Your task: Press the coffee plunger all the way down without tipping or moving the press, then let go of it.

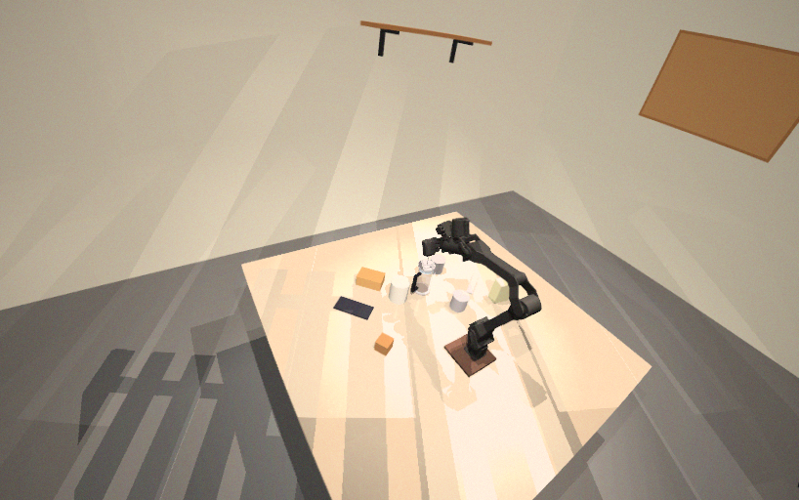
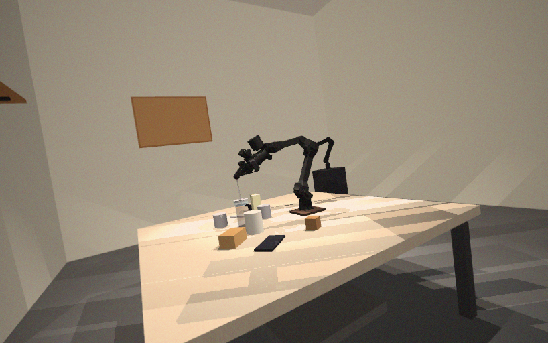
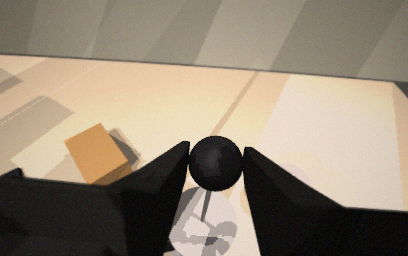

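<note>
Both fingers of the gripper (image 3: 216,165) pinched the plunger knob (image 3: 216,163), rod fully raised above the press (image 2: 240,210) near the table's (image 2: 364,242) far edge. Grasp step done; next needs a straight vertical push.

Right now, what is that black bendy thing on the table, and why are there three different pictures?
It is a robot arm bolted to a table. At its end is a pinching tool with two fingers. One picture looks down from high up, one looks from the side, and one comes from a camera on the arm's wrist. In the wrist picture the fingers squeeze a black ball. That ball is the knob of a coffee press, on a thin rod that is standing tall, not pushed down yet. Around the press are white and grey cups, two orange blocks and a flat dark slab.
</note>
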You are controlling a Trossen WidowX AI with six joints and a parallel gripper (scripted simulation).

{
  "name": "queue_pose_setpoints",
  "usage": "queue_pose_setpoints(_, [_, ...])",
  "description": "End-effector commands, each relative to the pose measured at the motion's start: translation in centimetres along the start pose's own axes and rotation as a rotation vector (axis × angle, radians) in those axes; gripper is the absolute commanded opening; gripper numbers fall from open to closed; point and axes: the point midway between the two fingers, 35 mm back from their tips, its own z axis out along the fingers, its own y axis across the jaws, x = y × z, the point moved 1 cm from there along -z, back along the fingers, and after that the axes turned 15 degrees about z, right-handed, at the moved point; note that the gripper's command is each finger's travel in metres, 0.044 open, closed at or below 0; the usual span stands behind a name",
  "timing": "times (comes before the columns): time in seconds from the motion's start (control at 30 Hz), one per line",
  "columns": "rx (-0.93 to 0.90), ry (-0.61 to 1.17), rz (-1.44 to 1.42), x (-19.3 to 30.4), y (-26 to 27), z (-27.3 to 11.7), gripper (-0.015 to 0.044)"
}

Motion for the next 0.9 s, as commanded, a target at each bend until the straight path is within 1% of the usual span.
queue_pose_setpoints(0.0, [0.008,0.032,0.005,1.5,-0.4,0.8,0.0125])
queue_pose_setpoints(0.87, [0.008,0.031,0.005,4.8,-1.3,3.2,0.0125])
